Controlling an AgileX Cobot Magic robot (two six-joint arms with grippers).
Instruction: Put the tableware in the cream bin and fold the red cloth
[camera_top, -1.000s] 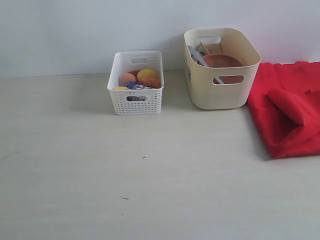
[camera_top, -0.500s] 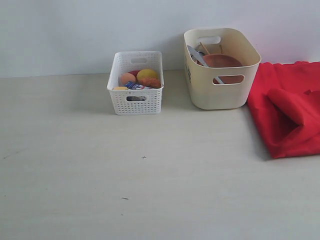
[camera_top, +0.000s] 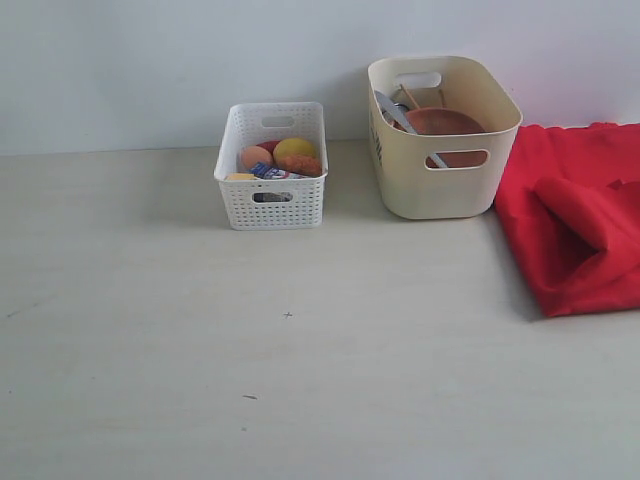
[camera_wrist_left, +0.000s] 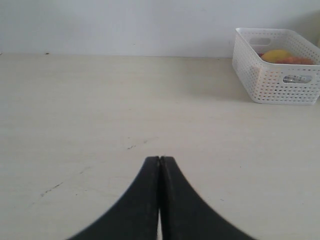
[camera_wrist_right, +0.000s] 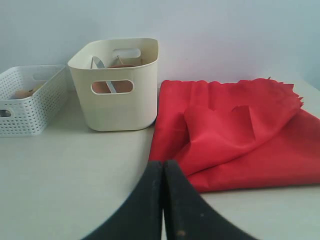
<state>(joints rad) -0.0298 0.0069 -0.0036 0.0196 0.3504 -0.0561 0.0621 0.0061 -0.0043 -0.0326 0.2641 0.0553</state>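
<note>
Stretching pale, faintly scuffed tabletop (camera_top: 300, 380) to plain white wall (camera_top: 150, 60); left gripper (camera_wrist_left: 159, 159), right gripper (camera_wrist_right: 163, 163) clenched tight.

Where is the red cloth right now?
In the exterior view, the red cloth lies rumpled on the table at the far right edge, just to the right of the cream bin.

On the bench (camera_top: 300, 350) two containers stand at the back, near the wall (camera_top: 150, 70). The basket (camera_top: 272, 205) is on the left. The bin (camera_top: 440, 195) is to its right and a little further back, with a gap between them. Food (camera_top: 282, 157) lies in the basket. A plate (camera_top: 445, 122) and a knife (camera_top: 395, 112) are in the bin, the knife at its left side. The cloth (camera_top: 580, 230) lies just beside the bin on the right, one part folded over itself.
</note>
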